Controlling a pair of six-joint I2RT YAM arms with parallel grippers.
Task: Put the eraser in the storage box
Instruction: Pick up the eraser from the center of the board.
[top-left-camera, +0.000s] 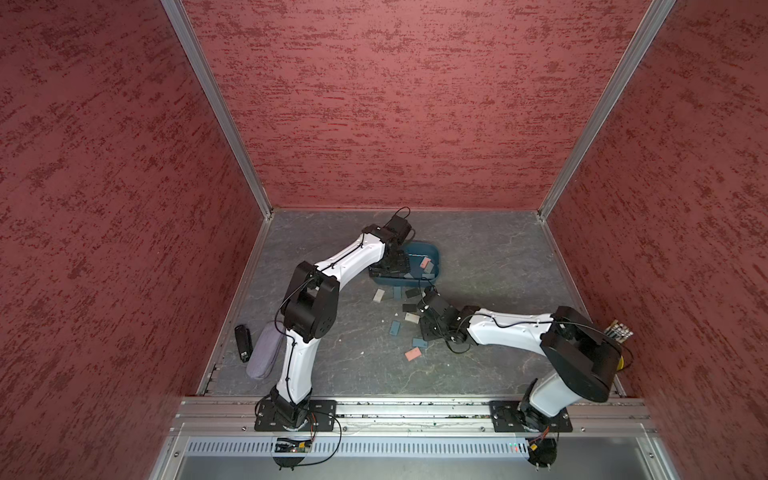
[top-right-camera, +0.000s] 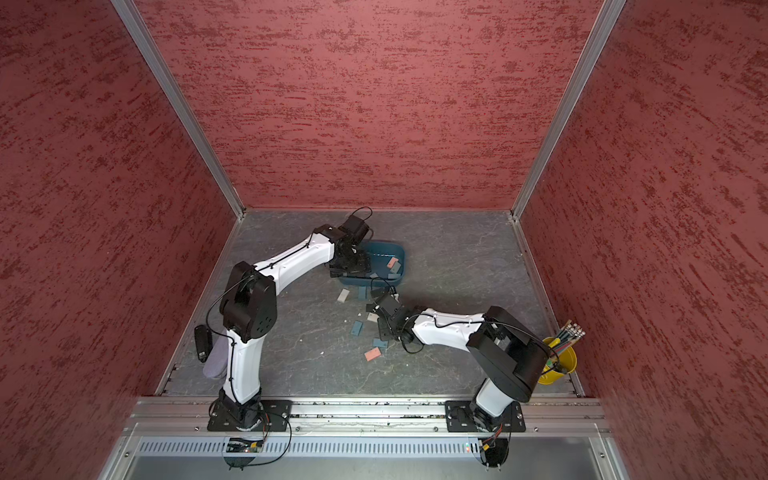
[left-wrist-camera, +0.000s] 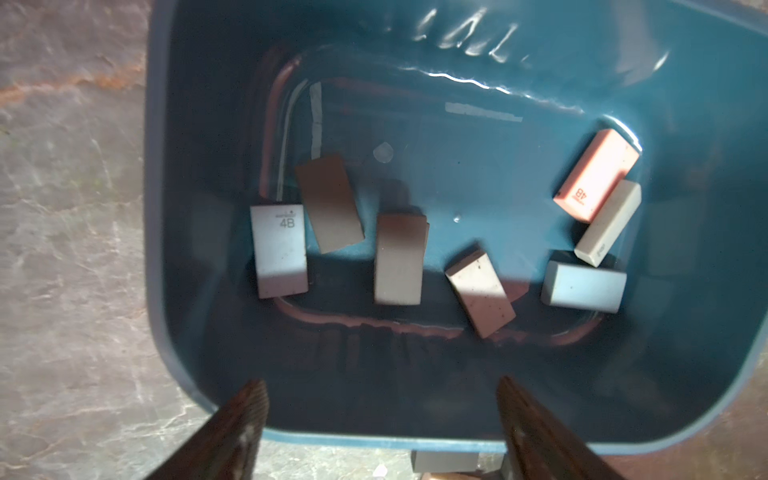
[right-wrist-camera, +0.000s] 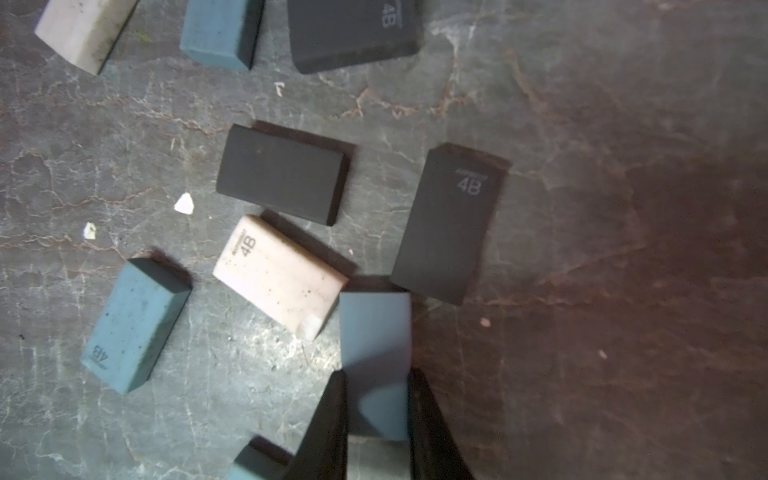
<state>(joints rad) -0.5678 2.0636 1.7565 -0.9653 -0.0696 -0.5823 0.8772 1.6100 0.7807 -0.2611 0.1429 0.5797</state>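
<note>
Within the right gripper (right-wrist-camera: 376, 376), the eraser (right-wrist-camera: 376, 332) points lengthwise past fingertips (right-wrist-camera: 336, 390).

Scattered erasers (top-left-camera: 395, 328) obstruct the counter (top-left-camera: 498, 266) centre beside the storage box (top-left-camera: 417, 250); open passage lies along the far and right edges.

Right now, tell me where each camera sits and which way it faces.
Top views: high over the front rail, looking down at the table; left arm and right arm show whole.
Left wrist: on the left arm, looking down into the box; open left claw tips show.
Right wrist: on the right arm, looking down at loose erasers; right claw shut on a blue eraser.
Shared: the box's pink eraser shows in left wrist and both top views.
</note>
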